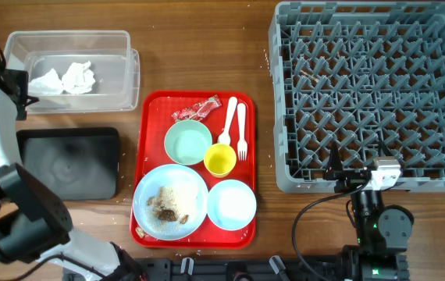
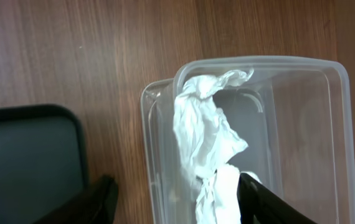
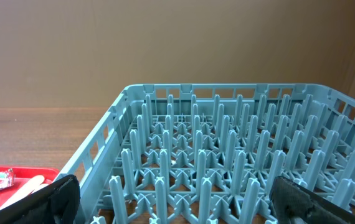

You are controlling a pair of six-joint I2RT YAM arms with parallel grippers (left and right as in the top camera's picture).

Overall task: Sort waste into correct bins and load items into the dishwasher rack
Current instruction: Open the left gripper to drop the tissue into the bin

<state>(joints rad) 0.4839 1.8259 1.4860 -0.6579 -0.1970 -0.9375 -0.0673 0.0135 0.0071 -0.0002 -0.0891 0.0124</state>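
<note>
Crumpled white napkins (image 1: 68, 79) lie in the clear tub (image 1: 66, 35). My left gripper (image 1: 21, 84) hovers at the tub's left end. In the left wrist view it (image 2: 177, 208) is open, with a napkin (image 2: 205, 137) trailing between the fingers close to the right one. On the red tray (image 1: 156, 117) are red-and-white wrappers (image 1: 197, 109), a mint bowl (image 1: 188, 142), a yellow cup (image 1: 220, 160), a spoon (image 1: 230, 117), a fork (image 1: 241, 129), a blue bowl (image 1: 231, 204) and a blue plate (image 1: 148, 191) holding food scraps (image 1: 168, 204). My right gripper (image 3: 177, 199) stands open and empty at the near edge of the grey rack (image 3: 227, 87).
The black tray (image 1: 66, 164) lies just in front of the tub, beside the red tray. The rack (image 1: 273, 94) fills the right side of the table. My right arm's base and cables sit at the front right. Bare wood separates the red tray and the rack.
</note>
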